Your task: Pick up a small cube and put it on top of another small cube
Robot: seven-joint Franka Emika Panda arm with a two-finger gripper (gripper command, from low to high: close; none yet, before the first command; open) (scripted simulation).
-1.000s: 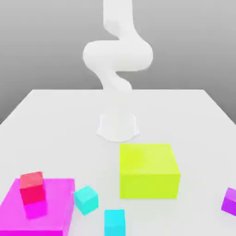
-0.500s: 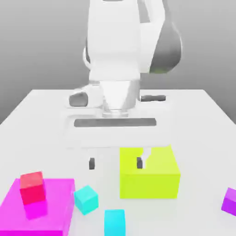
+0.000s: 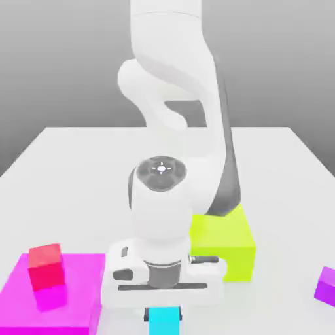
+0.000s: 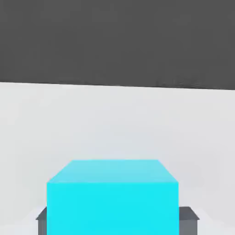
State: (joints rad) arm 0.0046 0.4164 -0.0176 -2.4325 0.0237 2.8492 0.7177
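The small cube (image 3: 162, 322), bright cyan, rests on the white table at the front edge of the exterior view. My gripper (image 3: 162, 315) has come straight down over it, with the hand's wide white body just above. In the hand view the small cube (image 4: 112, 195) sits between two grey fingertips (image 4: 189, 219) that press against its opposite sides, so the gripper (image 4: 117, 221) is shut on it. The other small cube, the turquoise one, is hidden behind my hand.
A large yellow block (image 3: 229, 245) stands just behind the hand toward the exterior view's right. A flat magenta block (image 3: 65, 291) carrying a red cube (image 3: 46, 267) lies at the left. A purple cube (image 3: 326, 286) sits at the right edge.
The arm swung forward and dropped its hand over the cyan cube. The fingers went from wide open to shut on the cube. The turquoise cube is now covered by the hand.
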